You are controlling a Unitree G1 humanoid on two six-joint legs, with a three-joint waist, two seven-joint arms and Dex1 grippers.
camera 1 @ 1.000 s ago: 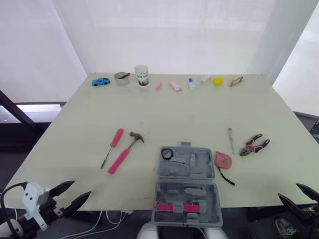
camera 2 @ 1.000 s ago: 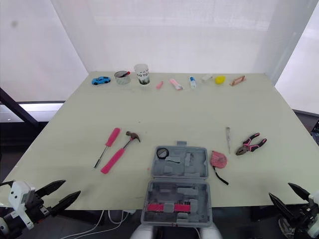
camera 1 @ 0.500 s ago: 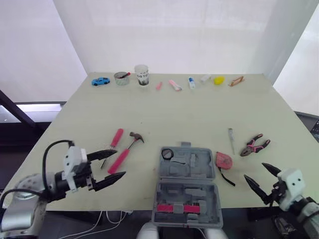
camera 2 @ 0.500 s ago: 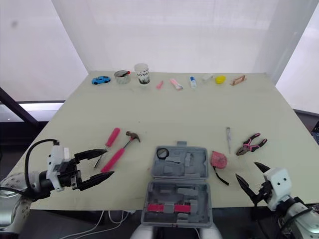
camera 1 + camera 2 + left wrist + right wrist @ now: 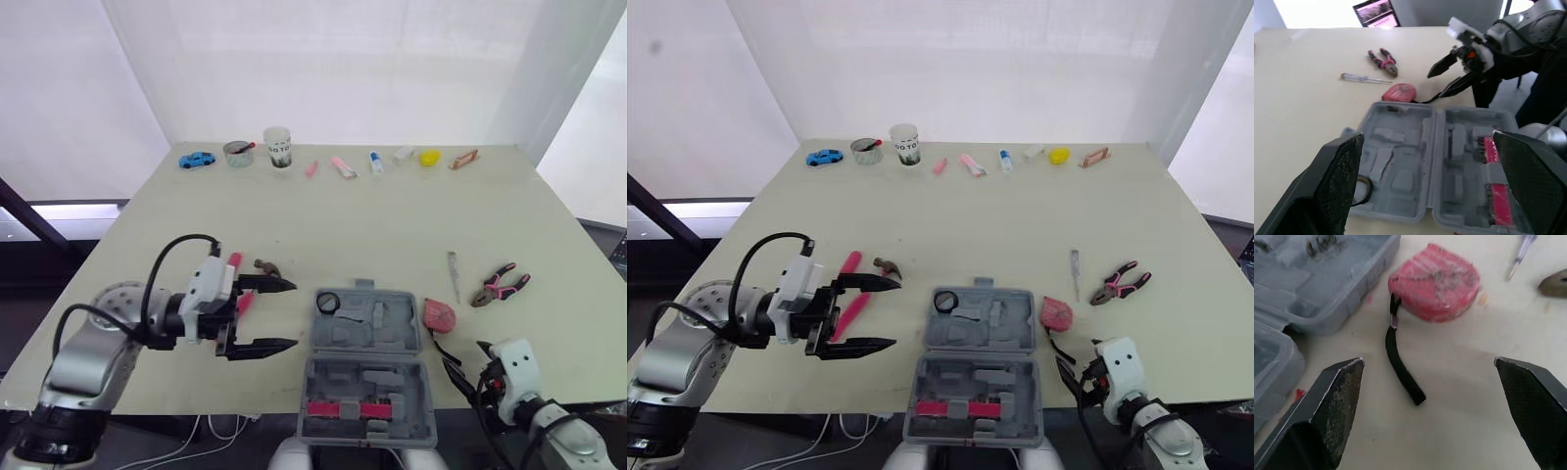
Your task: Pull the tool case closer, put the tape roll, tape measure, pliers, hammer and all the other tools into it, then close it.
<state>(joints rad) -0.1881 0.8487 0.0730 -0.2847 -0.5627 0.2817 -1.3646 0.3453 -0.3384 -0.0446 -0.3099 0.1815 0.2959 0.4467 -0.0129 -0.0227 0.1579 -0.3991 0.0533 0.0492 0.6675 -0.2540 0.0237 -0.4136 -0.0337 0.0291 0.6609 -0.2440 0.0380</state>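
Note:
The grey tool case (image 5: 367, 364) lies open at the table's near edge, with a pink strip (image 5: 345, 408) in its near half and a black tape roll (image 5: 328, 303) in its far left corner. My left gripper (image 5: 294, 314) is open just left of the case, above the pink hammer (image 5: 263, 266) and pink screwdriver (image 5: 233, 261). My right gripper (image 5: 1066, 372) is open at the case's right, close to the pink tape measure (image 5: 1435, 281) and its black strap (image 5: 1403, 367). Farther right lie the pliers (image 5: 500, 285) and a small screwdriver (image 5: 454, 275).
Along the table's far edge stand a blue toy car (image 5: 198, 160), a tin (image 5: 239, 154), a white cup (image 5: 279, 148), a yellow object (image 5: 429, 158) and several small items. The near half of the case overhangs the table's near edge.
Both arms have come up from below the table's near edge. The left gripper moved right to the case's left side; the right gripper moved left toward the tape measure.

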